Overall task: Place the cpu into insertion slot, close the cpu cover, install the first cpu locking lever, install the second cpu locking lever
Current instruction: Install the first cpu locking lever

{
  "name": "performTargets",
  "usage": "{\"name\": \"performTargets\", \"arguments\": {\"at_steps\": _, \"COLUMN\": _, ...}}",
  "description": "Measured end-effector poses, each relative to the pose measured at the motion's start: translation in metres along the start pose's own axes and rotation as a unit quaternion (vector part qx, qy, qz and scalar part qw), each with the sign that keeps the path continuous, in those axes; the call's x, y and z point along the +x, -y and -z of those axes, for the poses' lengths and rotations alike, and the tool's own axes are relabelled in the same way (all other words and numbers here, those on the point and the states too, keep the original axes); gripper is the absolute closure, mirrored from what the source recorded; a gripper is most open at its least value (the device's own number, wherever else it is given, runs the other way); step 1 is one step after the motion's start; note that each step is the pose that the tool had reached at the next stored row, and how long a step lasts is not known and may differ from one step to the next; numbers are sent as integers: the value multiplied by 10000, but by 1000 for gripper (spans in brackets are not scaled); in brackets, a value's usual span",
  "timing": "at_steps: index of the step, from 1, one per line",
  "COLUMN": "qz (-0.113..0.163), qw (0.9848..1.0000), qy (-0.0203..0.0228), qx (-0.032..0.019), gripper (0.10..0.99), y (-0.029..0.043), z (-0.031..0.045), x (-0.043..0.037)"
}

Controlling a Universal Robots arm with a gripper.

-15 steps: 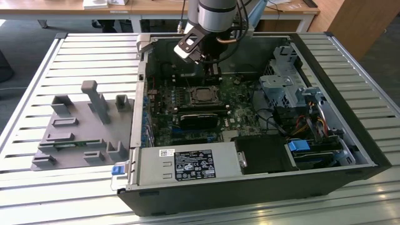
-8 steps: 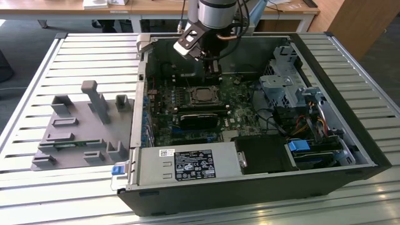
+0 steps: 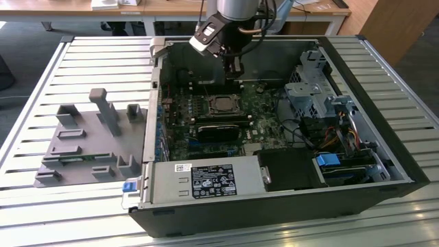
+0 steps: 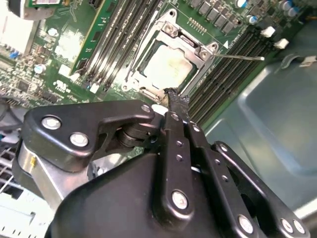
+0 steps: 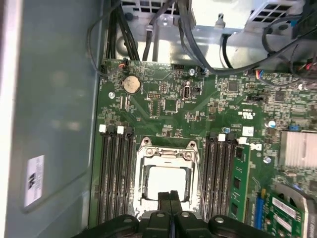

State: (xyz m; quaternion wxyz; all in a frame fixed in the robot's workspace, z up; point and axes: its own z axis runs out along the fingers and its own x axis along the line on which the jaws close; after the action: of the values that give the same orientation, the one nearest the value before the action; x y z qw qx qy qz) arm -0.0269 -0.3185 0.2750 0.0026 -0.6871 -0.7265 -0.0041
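The cpu (image 5: 166,181) lies flat in the insertion slot (image 3: 223,104) on the motherboard, its silver-grey top showing. The cpu cover (image 5: 166,154), a silvery frame, lies down around it in both wrist views. One thin locking lever (image 4: 242,57) sticks out sideways over the memory slots. Another wire lever (image 5: 200,178) runs along the socket's side. My gripper (image 5: 170,197) hangs just above the socket's near edge, its two black fingers (image 4: 174,99) pressed together, shut with nothing between them. In the exterior view the gripper (image 3: 235,74) sits inside the open case, behind the socket.
Black memory slots (image 5: 115,173) flank the socket on both sides. A long black card (image 3: 219,131) lies in front of it, with a power supply (image 3: 205,180) nearer the camera and a drive cage (image 3: 322,98) to the right. A grey fixture tray (image 3: 89,144) sits outside the case at the exterior view's left.
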Motion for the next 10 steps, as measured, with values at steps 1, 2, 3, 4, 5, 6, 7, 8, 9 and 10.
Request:
{"name": "performTargets", "arguments": {"at_steps": 1, "qz": 0, "qw": 10000, "qy": 2, "qx": -2, "gripper": 980, "y": 1, "z": 28, "x": 0}}
{"name": "performTargets", "arguments": {"at_steps": 2, "qz": -1, "qw": 10000, "qy": 2, "qx": -4, "gripper": 980, "y": 3, "z": 44, "x": 1}}
{"name": "performTargets", "arguments": {"at_steps": 3, "qz": 4, "qw": 10000, "qy": 2, "qx": -5, "gripper": 980, "y": 4, "z": 47, "x": 1}}
{"name": "performTargets", "arguments": {"at_steps": 4, "qz": 25, "qw": 10000, "qy": 2, "qx": -6, "gripper": 980, "y": 5, "z": 46, "x": 1}}
{"name": "performTargets", "arguments": {"at_steps": 5, "qz": 76, "qw": 10000, "qy": 2, "qx": -5, "gripper": 980, "y": 5, "z": 46, "x": 1}}
{"name": "performTargets", "arguments": {"at_steps": 6, "qz": 160, "qw": 9999, "qy": 2, "qx": -5, "gripper": 980, "y": 5, "z": 47, "x": 1}}
{"name": "performTargets", "arguments": {"at_steps": 7, "qz": 249, "qw": 9997, "qy": 2, "qx": -4, "gripper": 980, "y": 5, "z": 47, "x": 1}}
{"name": "performTargets", "arguments": {"at_steps": 8, "qz": 338, "qw": 9994, "qy": 2, "qx": -2, "gripper": 980, "y": 6, "z": 47, "x": 1}}
{"name": "performTargets", "arguments": {"at_steps": 9, "qz": 428, "qw": 9991, "qy": 2, "qx": -1, "gripper": 980, "y": 6, "z": 46, "x": 1}}
{"name": "performTargets", "arguments": {"at_steps": 10, "qz": 518, "qw": 9987, "qy": 2, "qx": 0, "gripper": 980, "y": 6, "z": 46, "x": 1}}
